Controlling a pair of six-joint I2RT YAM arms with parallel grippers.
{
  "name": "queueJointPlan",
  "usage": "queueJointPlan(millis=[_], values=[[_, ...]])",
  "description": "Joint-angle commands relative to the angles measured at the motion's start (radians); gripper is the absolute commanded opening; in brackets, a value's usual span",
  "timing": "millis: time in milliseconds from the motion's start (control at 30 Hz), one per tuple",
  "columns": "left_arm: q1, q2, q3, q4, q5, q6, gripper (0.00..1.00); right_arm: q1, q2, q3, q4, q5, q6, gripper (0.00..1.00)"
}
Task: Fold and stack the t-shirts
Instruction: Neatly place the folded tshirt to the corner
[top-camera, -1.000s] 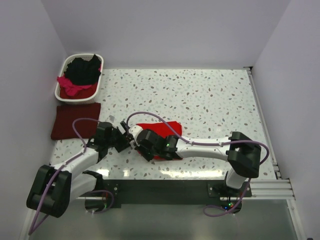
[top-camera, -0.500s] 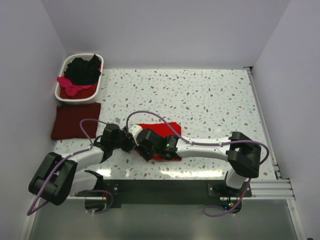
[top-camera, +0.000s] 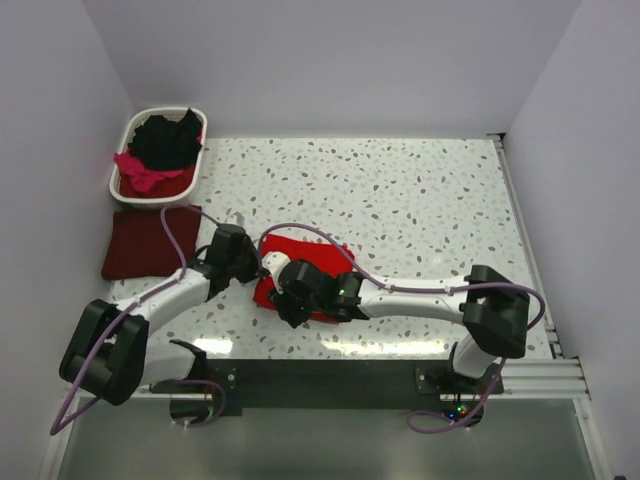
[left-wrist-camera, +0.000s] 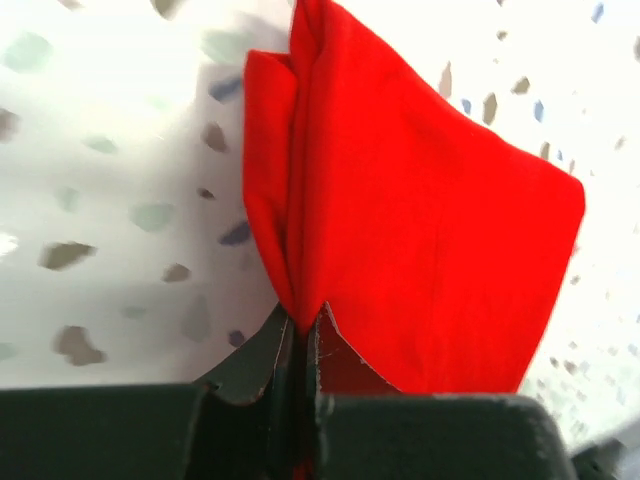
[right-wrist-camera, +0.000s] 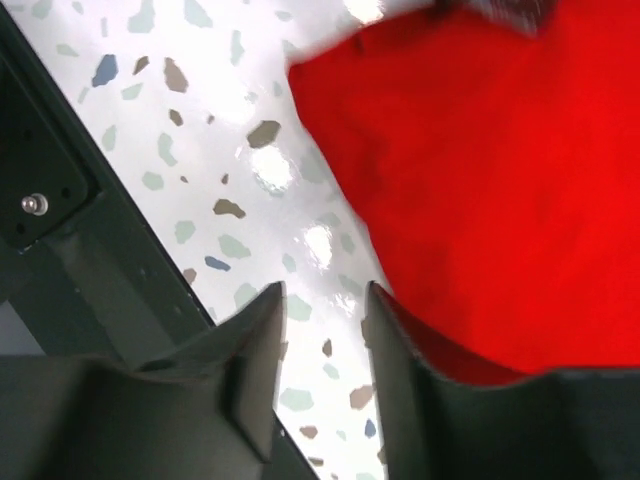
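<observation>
The bright red t-shirt (top-camera: 305, 250) lies folded on the speckled table in front of both arms. My left gripper (top-camera: 257, 266) is at its left edge and is shut on a bunched fold of the red t-shirt (left-wrist-camera: 400, 200); its jaws (left-wrist-camera: 300, 322) pinch the cloth between them. My right gripper (top-camera: 285, 308) is at the shirt's near-left corner. It stands open (right-wrist-camera: 325, 298) over bare table, with the red t-shirt (right-wrist-camera: 500, 170) just beside its right finger (right-wrist-camera: 385, 320). A dark maroon t-shirt (top-camera: 150, 243) lies folded at the left.
A white laundry basket (top-camera: 131, 128) stands at the back left, holding a black t-shirt (top-camera: 165, 140) and a magenta-pink one (top-camera: 140, 177). The black frame rail (right-wrist-camera: 60, 260) along the table's near edge is close behind my right gripper.
My left gripper has shut on the red shirt's edge. My right gripper has opened and let go of the cloth. The shirt has shifted a little to the left.
</observation>
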Motion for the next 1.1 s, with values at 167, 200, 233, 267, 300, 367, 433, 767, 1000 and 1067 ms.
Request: queueJointPlan(millis=[167,200,233,267,300,367,433,767,1000,1067], values=[[0.023,0.035,0.285,-0.373,-0.412,0.29,0.0,-0.032,-0.226,-0.089,-0.107,0.223,0.03,0.76],[0.025,0.038,0.304,-0.395,-0.464,0.306,0.0,-0.04,-0.25,-0.106,-0.113,0.244,0.038,0.81],[0.026,0.041,0.324,-0.436,-0.493,0.338,0.0,-0.049,-0.271,-0.142,-0.122,0.26,0.049,0.92],[0.027,0.046,0.36,-0.454,-0.524,0.352,0.0,-0.075,-0.293,-0.163,-0.127,0.277,0.072,0.97],[0.027,0.047,0.376,-0.473,-0.582,0.367,0.0,-0.091,-0.34,-0.179,-0.133,0.302,0.079,0.99],[0.033,0.049,0.419,-0.525,-0.639,0.401,0.0,-0.147,-0.383,-0.235,-0.134,0.3,0.096,0.99],[0.04,0.046,0.442,-0.556,-0.704,0.434,0.0,-0.184,-0.426,-0.282,-0.122,0.291,0.098,0.99],[0.16,0.046,0.546,-0.551,-0.822,0.625,0.03,-0.256,-0.432,-0.365,-0.049,0.259,0.066,0.99],[0.218,0.067,0.578,-0.511,-0.879,0.752,0.07,-0.258,-0.417,-0.388,-0.021,0.259,0.073,0.99],[0.224,0.081,0.607,-0.513,-0.894,0.758,0.07,-0.258,-0.413,-0.388,-0.019,0.265,0.072,0.99]])
